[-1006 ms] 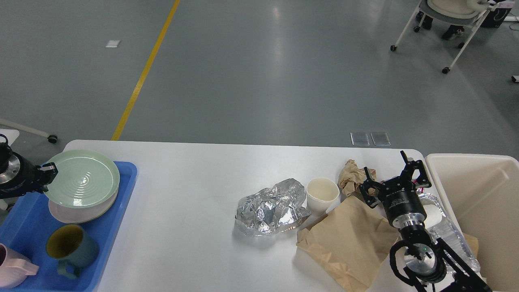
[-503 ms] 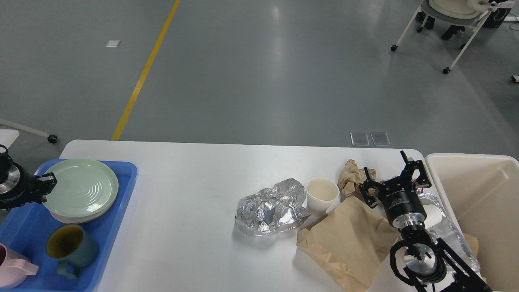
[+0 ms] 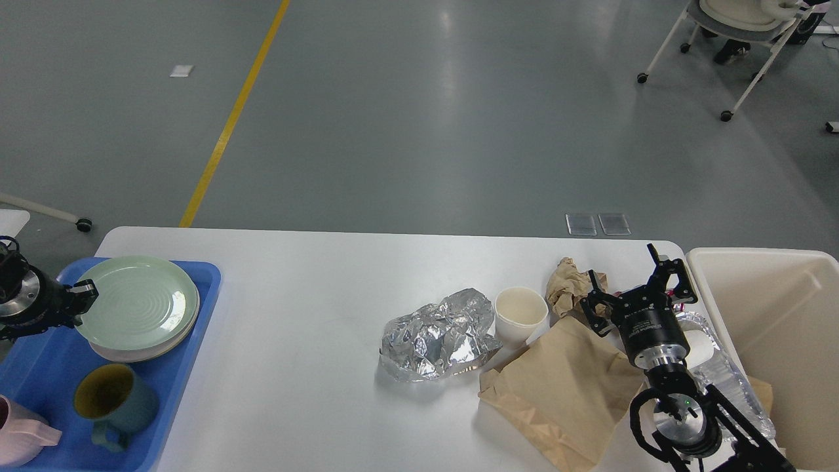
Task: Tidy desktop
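Observation:
The white desktop (image 3: 308,275) carries crumpled silver foil (image 3: 436,335), a white paper cup (image 3: 521,314), a ball of brown paper (image 3: 569,285) and a flat brown paper bag (image 3: 564,387). My right gripper (image 3: 632,286) hovers open above the bag's far end, beside the paper ball, holding nothing. At the far left my left gripper (image 3: 80,303) pinches the left rim of a green plate (image 3: 141,301). That plate lies flat on a pale plate in the blue tray (image 3: 46,373).
In the tray's near part stand a teal mug (image 3: 113,396) and a pink jug (image 3: 19,436). A beige bin (image 3: 773,314) sits at the desktop's right end. A clear plastic bottle (image 3: 724,370) lies partly under my right arm. A wheeled chair (image 3: 727,26) stands far behind.
The green plate, held tilted and raised a second ago, has come down flat onto the pale plate. My left gripper sank with it. The right arm has not moved.

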`<state>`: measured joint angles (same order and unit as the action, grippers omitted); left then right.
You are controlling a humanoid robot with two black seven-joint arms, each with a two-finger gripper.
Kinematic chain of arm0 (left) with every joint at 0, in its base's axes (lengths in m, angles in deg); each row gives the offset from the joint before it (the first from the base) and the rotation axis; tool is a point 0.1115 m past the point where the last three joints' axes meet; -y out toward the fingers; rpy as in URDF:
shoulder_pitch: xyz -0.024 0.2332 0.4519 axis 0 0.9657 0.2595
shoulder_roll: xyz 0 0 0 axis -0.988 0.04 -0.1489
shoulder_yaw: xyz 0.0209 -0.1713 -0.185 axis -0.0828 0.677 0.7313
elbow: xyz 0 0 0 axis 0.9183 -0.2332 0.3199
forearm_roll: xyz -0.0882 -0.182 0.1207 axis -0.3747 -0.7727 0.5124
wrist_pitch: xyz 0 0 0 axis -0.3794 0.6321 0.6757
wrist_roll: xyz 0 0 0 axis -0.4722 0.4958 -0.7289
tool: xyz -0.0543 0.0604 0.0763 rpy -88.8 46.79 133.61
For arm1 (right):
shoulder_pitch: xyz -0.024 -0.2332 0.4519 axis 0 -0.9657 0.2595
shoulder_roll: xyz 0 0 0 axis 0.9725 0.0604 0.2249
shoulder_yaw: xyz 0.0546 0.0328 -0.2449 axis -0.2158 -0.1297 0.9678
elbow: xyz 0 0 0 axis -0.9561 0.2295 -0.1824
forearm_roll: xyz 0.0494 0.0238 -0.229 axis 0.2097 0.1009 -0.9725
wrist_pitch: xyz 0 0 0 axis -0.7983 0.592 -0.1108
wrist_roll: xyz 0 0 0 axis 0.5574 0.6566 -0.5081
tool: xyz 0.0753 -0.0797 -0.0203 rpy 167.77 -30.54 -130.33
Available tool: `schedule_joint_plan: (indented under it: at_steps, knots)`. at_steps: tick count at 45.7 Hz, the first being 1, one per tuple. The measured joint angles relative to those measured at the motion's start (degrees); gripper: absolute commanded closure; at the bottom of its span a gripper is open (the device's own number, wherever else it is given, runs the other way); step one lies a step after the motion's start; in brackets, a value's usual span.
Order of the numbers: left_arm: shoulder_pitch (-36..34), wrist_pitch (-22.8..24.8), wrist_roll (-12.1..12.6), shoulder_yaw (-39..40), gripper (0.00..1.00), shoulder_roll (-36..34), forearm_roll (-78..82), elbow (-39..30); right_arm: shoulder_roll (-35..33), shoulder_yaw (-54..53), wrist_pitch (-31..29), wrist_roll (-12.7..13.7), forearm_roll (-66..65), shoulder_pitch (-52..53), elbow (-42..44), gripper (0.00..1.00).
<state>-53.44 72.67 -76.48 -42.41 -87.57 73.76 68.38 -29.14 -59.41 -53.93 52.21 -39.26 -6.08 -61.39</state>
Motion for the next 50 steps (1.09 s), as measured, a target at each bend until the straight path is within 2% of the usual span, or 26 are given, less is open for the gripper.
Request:
schedule_joint_plan:
  at_steps: [4,10,12,15,18,23,32,42,45,50]
  knots:
    - [0.1,-1.6,0.0,0.1,0.6,0.0,0.0,0.0,0.0,0.0,0.0,0.0,0.0,0.0,0.0,0.0]
    - [0.1,-4.6,0.0,0.1,0.45,0.2,0.0,0.0,0.0,0.0,0.0,0.0,0.0,0.0,0.0,0.0]
    - [0.1,-5.6,0.0,0.1,0.37,0.3,0.0,0.0,0.0,0.0,0.0,0.0,0.0,0.0,0.0,0.0]
    - [0.2,-7.0,-0.1,0.1,0.19,0.4,0.0,0.0,0.0,0.0,0.0,0.0,0.0,0.0,0.0,0.0]
    - [0.2,-8.6,-0.4,0.3,0.11,0.5,-0.1,0.0,0.0,0.0,0.0,0.0,0.0,0.0,0.0,0.0]
    - [0.2,-13.1,-0.8,2.0,0.08,0.6,-0.4,0.0,0.0,0.0,0.0,0.0,0.0,0.0,0.0,0.0]
    - [0.2,-24.1,-0.9,7.5,0.04,0.4,-0.3,0.0,0.0,0.0,0.0,0.0,0.0,0.0,0.0,0.0]
    - [0.0,-29.2,-1.3,12.2,0.04,2.9,0.1,1.1,0.0,0.0,0.0,0.0,0.0,0.0,0.0,0.0]
    - [0.8,-31.2,-1.3,15.5,0.04,5.3,0.2,2.4,0.0,0.0,0.0,0.0,0.0,0.0,0.0,0.0]
    - [4.3,-35.0,-1.4,28.5,0.04,8.7,0.0,7.2,0.0,0.0,0.0,0.0,0.0,0.0,0.0,0.0]
